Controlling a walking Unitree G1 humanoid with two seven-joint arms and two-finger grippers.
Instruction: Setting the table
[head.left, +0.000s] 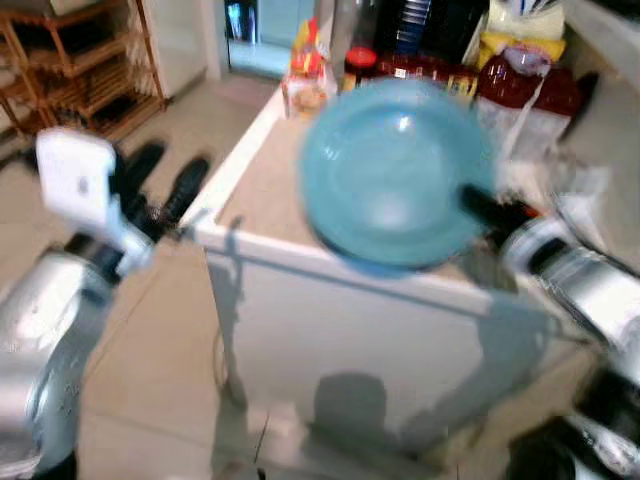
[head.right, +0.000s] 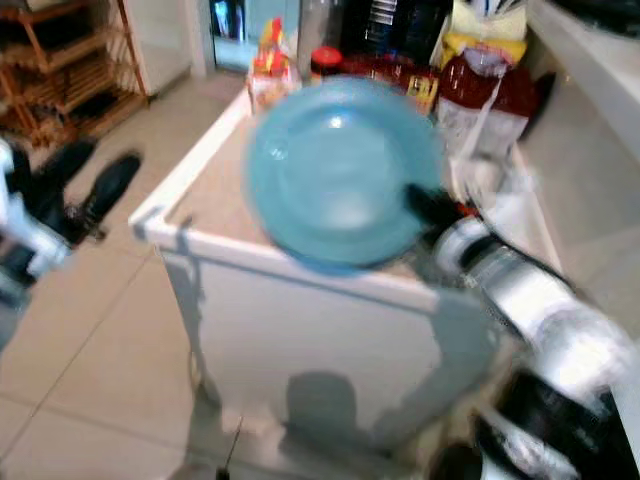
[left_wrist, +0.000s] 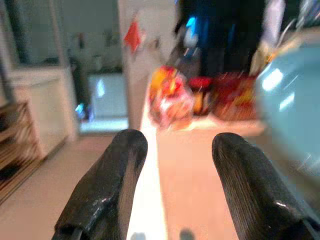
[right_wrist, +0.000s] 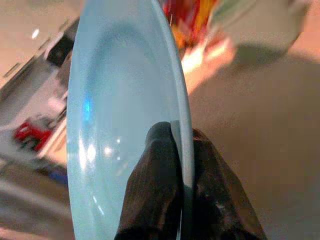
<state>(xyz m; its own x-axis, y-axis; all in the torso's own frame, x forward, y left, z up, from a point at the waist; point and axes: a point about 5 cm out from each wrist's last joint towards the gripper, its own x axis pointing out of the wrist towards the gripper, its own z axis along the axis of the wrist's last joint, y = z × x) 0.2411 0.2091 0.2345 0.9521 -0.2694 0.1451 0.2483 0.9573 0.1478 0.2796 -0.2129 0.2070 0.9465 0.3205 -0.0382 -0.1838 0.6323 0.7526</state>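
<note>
A light blue plate (head.left: 395, 175) hangs tilted above the near end of a white-edged beige table (head.left: 262, 195). My right gripper (head.left: 480, 205) is shut on the plate's right rim; in the right wrist view the plate (right_wrist: 120, 115) stands edge-on with one black finger on each face of the rim, and the gripper (right_wrist: 182, 150) pinches it. My left gripper (head.left: 165, 190) is off the table's left corner, open and holding nothing. In the left wrist view its two fingers (left_wrist: 112, 180) point along the table's left edge, with the plate (left_wrist: 292, 110) beside them.
Snack bags and a red-lidded jar (head.left: 358, 62) crowd the table's far end, with red packets (head.left: 525, 85) at the back right. A wooden shelf rack (head.left: 85, 60) stands at far left on the tiled floor (head.left: 150, 340). A white counter (head.right: 590, 70) runs along the right.
</note>
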